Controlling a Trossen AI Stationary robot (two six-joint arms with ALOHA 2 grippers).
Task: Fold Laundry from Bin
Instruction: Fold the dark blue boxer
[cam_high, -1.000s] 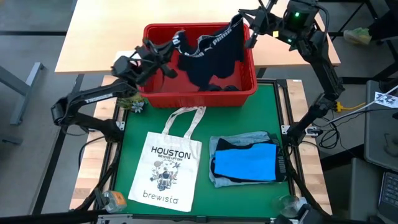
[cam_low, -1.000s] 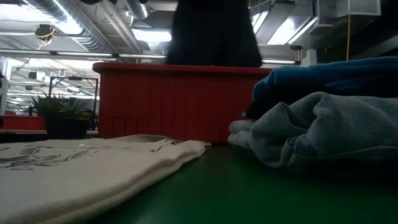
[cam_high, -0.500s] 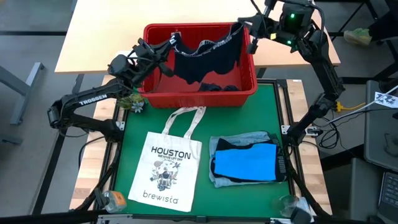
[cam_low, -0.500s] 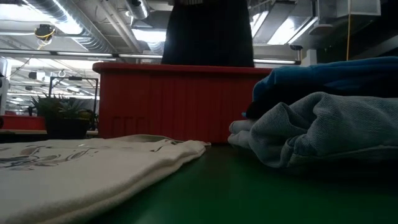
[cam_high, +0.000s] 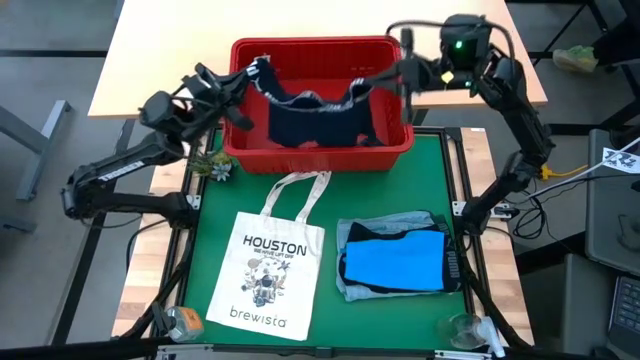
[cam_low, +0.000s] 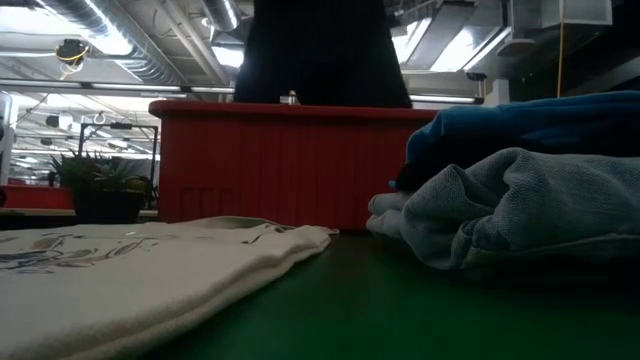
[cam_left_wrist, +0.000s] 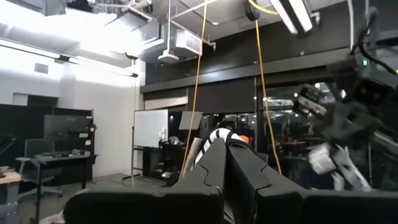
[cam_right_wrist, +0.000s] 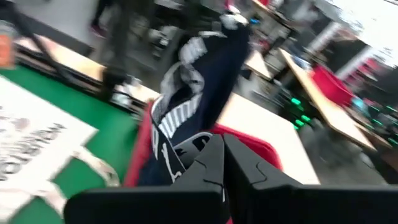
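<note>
Navy garment (cam_high: 312, 112) hangs stretched above the red bin (cam_high: 320, 155), left gripper (cam_high: 256, 70) and right gripper (cam_high: 385, 75) each pinching a corner; next, probably carry it clear to fold.

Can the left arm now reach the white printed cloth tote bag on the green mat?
Probably not yet. The left gripper is shut on the dark navy garment, stretched over the red plastic bin together with the right gripper. The tote bag itself lies uncovered.

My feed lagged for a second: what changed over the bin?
Both arms spread apart, stretching the navy garment above the red bin. The left gripper swung outward left, the right gripper came lower. Both stay clamped on it. The tote bag and folded stack haven't moved.
</note>
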